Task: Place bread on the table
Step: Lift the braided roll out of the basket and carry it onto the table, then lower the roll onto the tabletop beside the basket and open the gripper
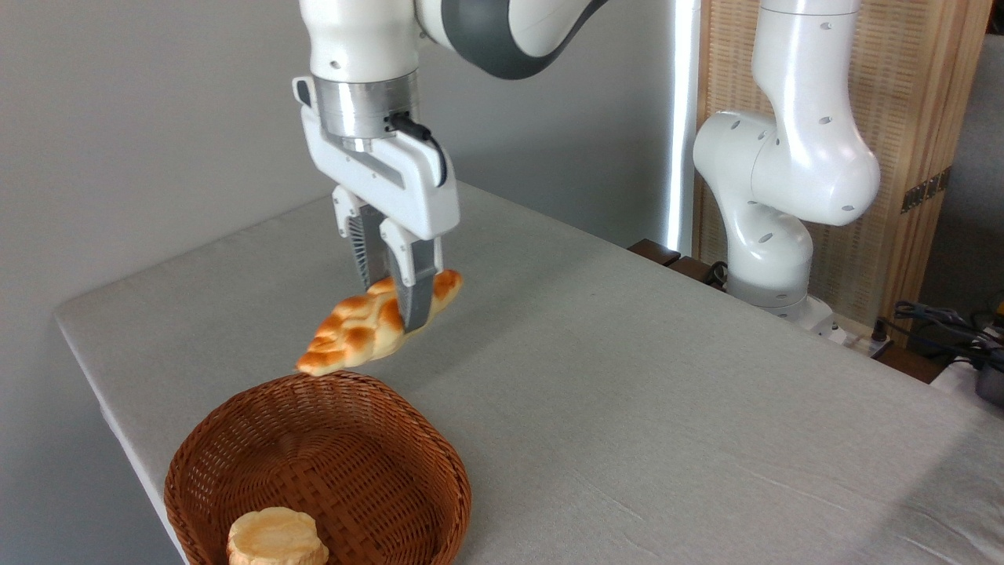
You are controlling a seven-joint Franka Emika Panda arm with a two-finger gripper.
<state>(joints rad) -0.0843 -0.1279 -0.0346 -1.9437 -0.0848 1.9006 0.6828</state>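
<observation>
**Now carrying the loaf: the bread is hanging in the fingers above the table**

Currently the gripper (394, 302) is pointing straight down and its two fingers are closing on the bread (375, 323), which is the long braided loaf with golden and brown patches. The fingers are pinching it across its width, near its far right end, so most of the loaf is sticking out to the near left of the fingers. Because of this, the bread is tilting: the far right tip is sitting higher, beside the fingers, and the near left tip is dropping lower.

The bread is not touching the table (667, 377). It is hanging in the air, and its shadow is lying on the grey cloth below it. In the picture the low tip is appearing just above the far rim of the wicker basket (318, 463), but I cannot tell if it is really over the basket or behind it. One small round bun (277, 539) is resting inside the basket, at its near edge.

For the coming move, I judge that the long axis matters most. It is running from near left to far right, and the free end is pointing toward the basket. So the arm should probably be lowering the loaf over the open cloth on the right or far side, away from the rim. The low tip would likely be meeting the cloth first, before the fingers open.
</observation>
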